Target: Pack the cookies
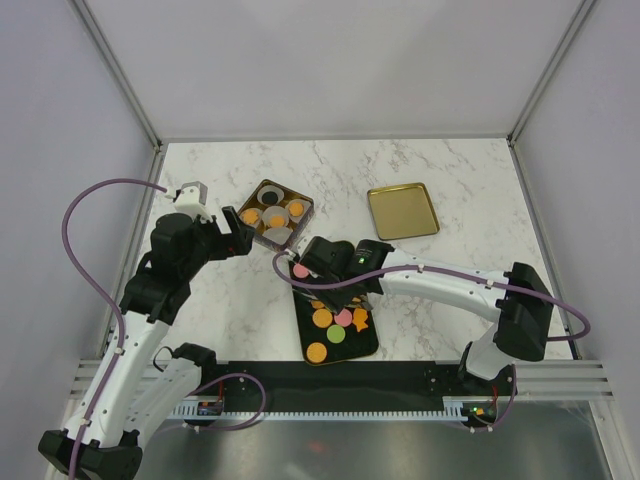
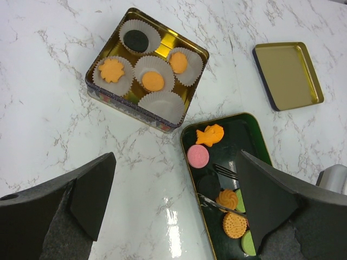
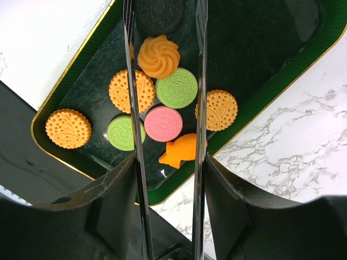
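The cookies lie in a dark green tray [image 3: 255, 43]: an orange swirl [image 3: 159, 56], a green round [image 3: 177, 88], a pink round [image 3: 163, 123], an orange fish [image 3: 181, 150] and a black round [image 3: 160, 13]. My right gripper [image 3: 169, 162] is over the tray [image 1: 300, 312], shut on metal tongs [image 3: 132, 81] whose two arms stand apart around the swirl. A square tin [image 2: 130, 105] holds white paper cups, some with orange cookies [image 2: 152, 81] and one with a black one [image 2: 136, 40]. My left gripper [image 2: 174, 179] is open and empty, hovering to the left of the tin.
The tin's gold lid [image 1: 402, 210] lies upside down to the right of the tin [image 1: 262, 184], and it also shows in the left wrist view [image 2: 287, 73]. One paper cup [image 2: 162, 105] in the tin is empty. White walls enclose the marble table.
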Robot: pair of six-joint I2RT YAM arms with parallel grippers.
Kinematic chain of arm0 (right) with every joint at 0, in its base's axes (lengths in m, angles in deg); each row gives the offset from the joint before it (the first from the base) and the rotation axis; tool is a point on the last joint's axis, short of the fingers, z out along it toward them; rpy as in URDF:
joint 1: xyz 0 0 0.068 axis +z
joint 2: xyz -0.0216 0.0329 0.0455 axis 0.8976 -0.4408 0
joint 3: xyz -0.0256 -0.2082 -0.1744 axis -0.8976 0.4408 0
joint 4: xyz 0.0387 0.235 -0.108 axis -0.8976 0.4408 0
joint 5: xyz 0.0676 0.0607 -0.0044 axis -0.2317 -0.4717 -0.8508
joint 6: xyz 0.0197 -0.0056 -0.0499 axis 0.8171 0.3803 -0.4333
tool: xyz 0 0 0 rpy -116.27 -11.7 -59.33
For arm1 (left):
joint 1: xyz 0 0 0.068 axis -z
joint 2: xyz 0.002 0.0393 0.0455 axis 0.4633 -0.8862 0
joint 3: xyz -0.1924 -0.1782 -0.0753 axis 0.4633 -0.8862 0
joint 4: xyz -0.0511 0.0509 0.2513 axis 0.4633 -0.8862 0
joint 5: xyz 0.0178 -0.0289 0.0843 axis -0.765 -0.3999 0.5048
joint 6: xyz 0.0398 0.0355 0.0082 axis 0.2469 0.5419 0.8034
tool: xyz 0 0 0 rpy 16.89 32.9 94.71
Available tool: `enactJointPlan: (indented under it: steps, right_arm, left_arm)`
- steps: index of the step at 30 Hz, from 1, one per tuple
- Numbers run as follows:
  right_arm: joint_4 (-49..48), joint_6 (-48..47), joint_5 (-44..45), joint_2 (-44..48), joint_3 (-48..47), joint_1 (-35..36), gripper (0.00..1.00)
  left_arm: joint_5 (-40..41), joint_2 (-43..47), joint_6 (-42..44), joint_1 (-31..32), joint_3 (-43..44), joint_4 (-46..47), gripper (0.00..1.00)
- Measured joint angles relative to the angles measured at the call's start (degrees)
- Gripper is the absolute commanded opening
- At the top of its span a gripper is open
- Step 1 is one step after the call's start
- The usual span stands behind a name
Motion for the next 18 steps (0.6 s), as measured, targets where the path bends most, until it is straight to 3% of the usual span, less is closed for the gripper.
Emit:
enactJointPlan:
  steps: [5, 14, 18]
  right_arm:
    - [-0.11, 0.02, -0.07, -0.24, 0.0, 0.0, 0.55]
    - [-0.15, 0.22, -0.02, -0.33, 0.02, 0.0, 0.4]
    - [-0.02, 0.24, 0.02, -0.26, -0.13, -0.72, 0.39]
  left_arm:
    - [-0.22, 0.0, 0.0, 0.0, -0.02, 0.0, 1.0]
    - [-1.2, 0.0, 0.0, 0.0, -0.02, 0.0, 1.0]
    - [-1.25, 0.0, -0.02, 0.0, -0.02, 0.0, 1.0]
